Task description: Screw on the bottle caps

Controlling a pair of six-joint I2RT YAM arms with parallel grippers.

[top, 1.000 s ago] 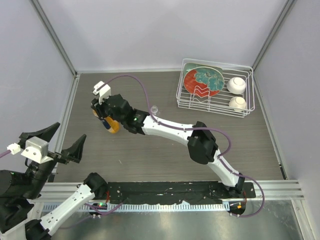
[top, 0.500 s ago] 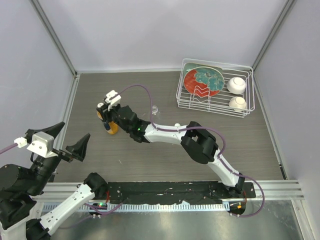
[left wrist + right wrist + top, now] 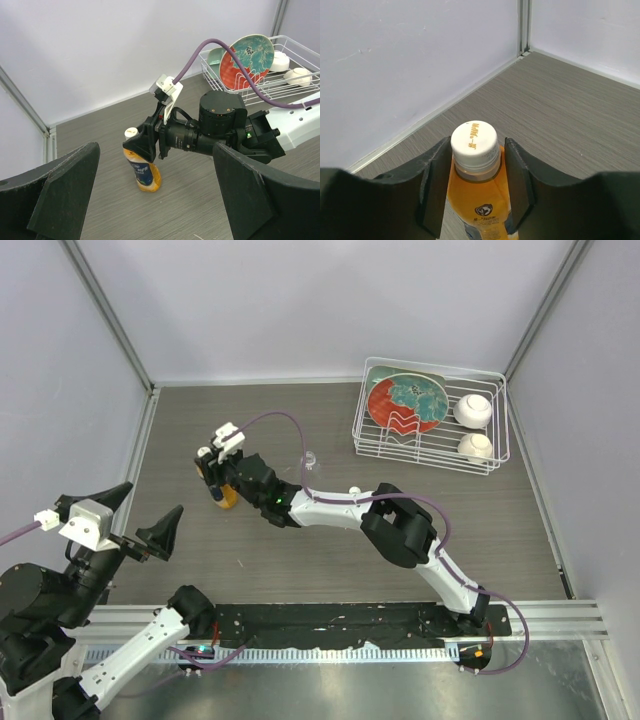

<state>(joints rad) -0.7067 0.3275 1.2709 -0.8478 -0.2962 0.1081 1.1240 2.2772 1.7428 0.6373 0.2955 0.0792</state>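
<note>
The grey counter [image 3: 500,530] carries everything. The right arm [image 3: 400,525] stretches across it toward the far left. A white wire rack [image 3: 500,455] sits at the far right. The left hand [image 3: 150,502] hangs at the near left with its fingers spread wide and nothing between them, well apart from the rest. A red-and-teal plate [image 3: 405,400] leans upright in the rack. The orange bottle [image 3: 145,175] stands upright on the counter at the far left. The right hand [image 3: 476,150] reaches over it, a finger close on each side of its neck; whether they press on it I cannot tell. Two white bowls [image 3: 472,410] lie in the rack's right end. A clear bottle [image 3: 309,457] stands just beyond the right arm. A white cap [image 3: 474,141] sits on the orange bottle.
</note>
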